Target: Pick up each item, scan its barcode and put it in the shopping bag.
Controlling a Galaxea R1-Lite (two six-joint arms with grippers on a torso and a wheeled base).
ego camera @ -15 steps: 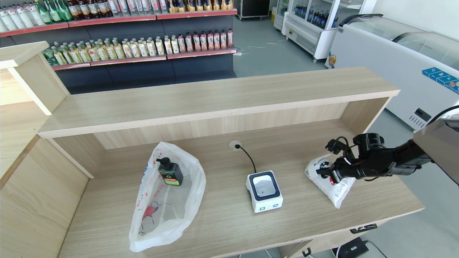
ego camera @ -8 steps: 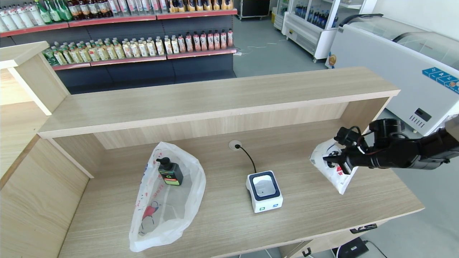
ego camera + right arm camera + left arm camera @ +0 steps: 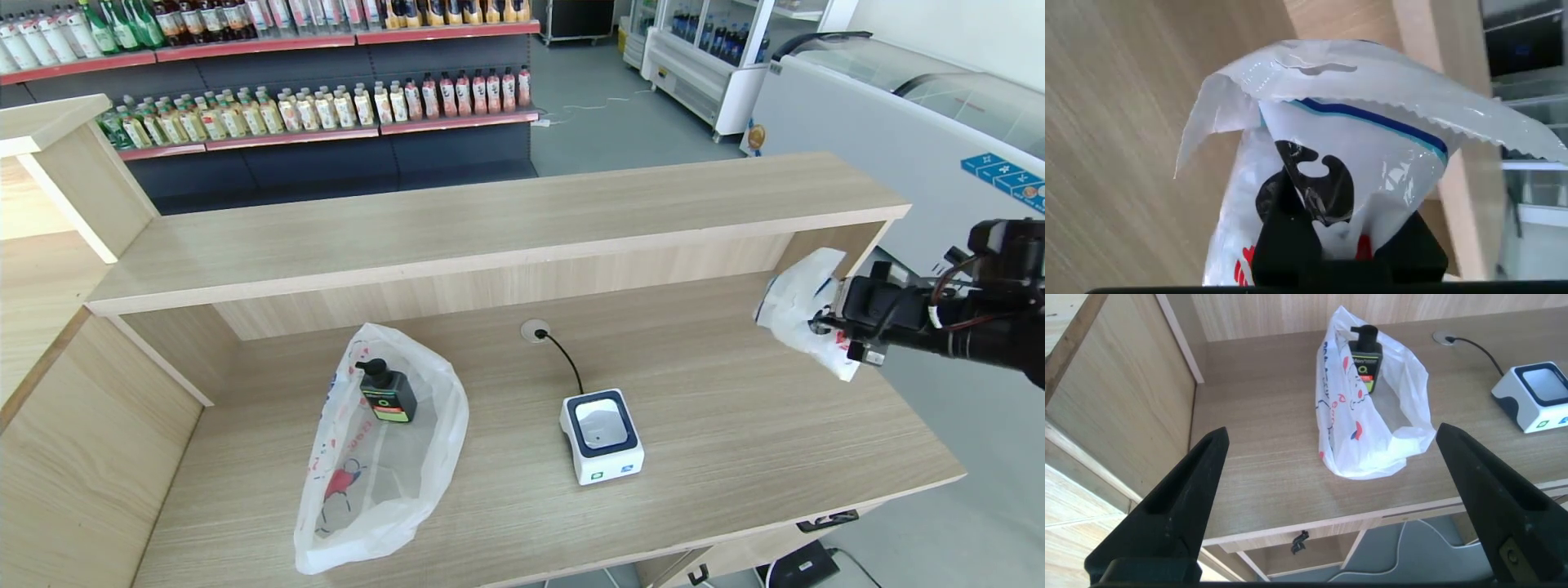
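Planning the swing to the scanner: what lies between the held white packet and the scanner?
Nothing: in the head view, bare counter separates the white packet from the scanner.

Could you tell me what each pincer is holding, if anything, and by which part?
The right pincer grips the white packet around its middle; the left pincer holds nothing.

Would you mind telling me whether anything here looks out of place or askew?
Nothing looks spilled or damaged. The shopping bag lies slumped flat on the counter, with the dark pump bottle standing at its far end. The white pouch hangs tilted in the right end effector.
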